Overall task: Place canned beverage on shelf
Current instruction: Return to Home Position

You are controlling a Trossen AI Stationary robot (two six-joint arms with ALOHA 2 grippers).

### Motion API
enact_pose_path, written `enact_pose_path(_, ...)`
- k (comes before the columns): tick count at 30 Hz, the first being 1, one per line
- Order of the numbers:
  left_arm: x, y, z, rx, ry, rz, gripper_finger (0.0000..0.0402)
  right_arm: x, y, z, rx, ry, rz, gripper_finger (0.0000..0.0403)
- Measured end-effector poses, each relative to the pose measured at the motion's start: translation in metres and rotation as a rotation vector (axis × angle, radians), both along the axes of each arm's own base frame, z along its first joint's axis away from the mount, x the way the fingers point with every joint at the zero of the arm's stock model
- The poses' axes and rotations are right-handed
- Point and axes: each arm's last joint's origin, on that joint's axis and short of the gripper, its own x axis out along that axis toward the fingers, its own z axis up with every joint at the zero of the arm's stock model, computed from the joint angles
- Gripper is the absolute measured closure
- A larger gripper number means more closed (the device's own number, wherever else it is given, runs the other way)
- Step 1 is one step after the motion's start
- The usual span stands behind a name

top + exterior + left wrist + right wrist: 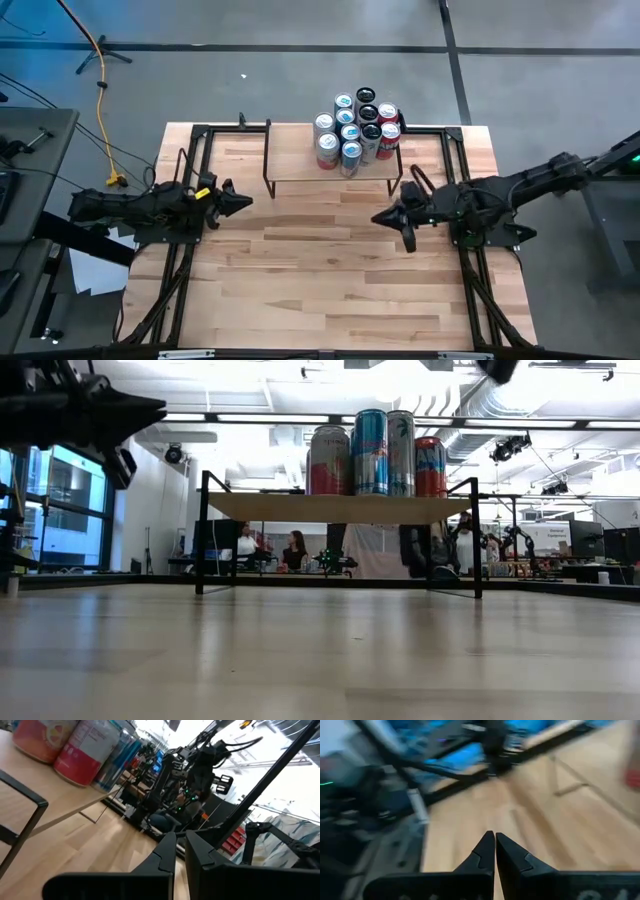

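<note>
So both arms are off the shelf (pixel 295 150) right now. The left arm (pixel 140 208) hangs over its side of the counter (pixel 320 270) with its jaws pointing inward toward the middle. They're pinched down to a thin slit with nothing in them. The right arm (pixel 500 190) mirrors it from the other side, jaws aimed back at the left ones. Those are closed to a hairline and also empty, though that wrist view is pretty smeared, so I can't make out much past the wood grain. The shelf stands between the two sets of jaws and a bit beyond them, touching neither. The cans (pixel 355 128) are all on it, packed upright in a tight bunch at the end closer to the right jaws, well apart from the left jaws. The plank end nearer the left jaws is bare. From counter height you can see a red-white can (pixel 328 460), a taller blue can (pixel 370 452), a white-green can (pixel 401 452) and a red can (pixel 430 465) lined up along the front edge. A couple of people (pixel 270 547) are sitting way back in the room, visible under the shelf.
</note>
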Motion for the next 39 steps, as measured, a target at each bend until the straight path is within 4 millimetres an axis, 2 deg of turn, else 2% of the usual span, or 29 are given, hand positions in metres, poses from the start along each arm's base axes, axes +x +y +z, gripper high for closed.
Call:
enact_pose_path(3,0.0,0.0,-0.001,0.001,0.015,0.0,0.0401,0.005,-0.012,-0.02,0.019,-0.087,0.098,0.0403)
enact_pose_path(5,0.0,0.0,-0.001,0.0,0.014,0.0,0.0401,0.002,-0.023,-0.025,0.01,-0.132,0.117,0.0403)
enact_pose_path(12,0.0,0.0,-0.001,0.0,0.007,0.001,0.0401,-0.029,-0.047,-0.04,-0.069,-0.184,0.075,0.0403)
enact_pose_path(18,-0.006,0.0,0.005,-0.002,-0.061,0.001,0.0401,-0.06,-0.051,-0.076,-0.047,-0.222,0.057,0.0403)
enact_pose_path(24,-0.008,0.0,0.005,-0.003,-0.069,-0.002,0.0401,-0.08,-0.054,-0.109,-0.058,-0.333,0.045,0.0403)
enact_pose_path(30,-0.007,0.0,-0.001,-0.001,-0.011,-0.005,0.0401,-0.09,-0.055,-0.139,-0.069,-0.397,0.037,0.0403)
enact_pose_path(34,-0.006,0.0,-0.01,0.003,0.09,-0.005,0.0401,-0.093,-0.055,-0.161,-0.066,-0.397,0.035,0.0403)
enact_pose_path(39,-0.006,-0.001,-0.013,0.008,0.121,-0.035,0.0401,-0.094,-0.055,-0.169,-0.092,-0.314,0.04,0.0403)
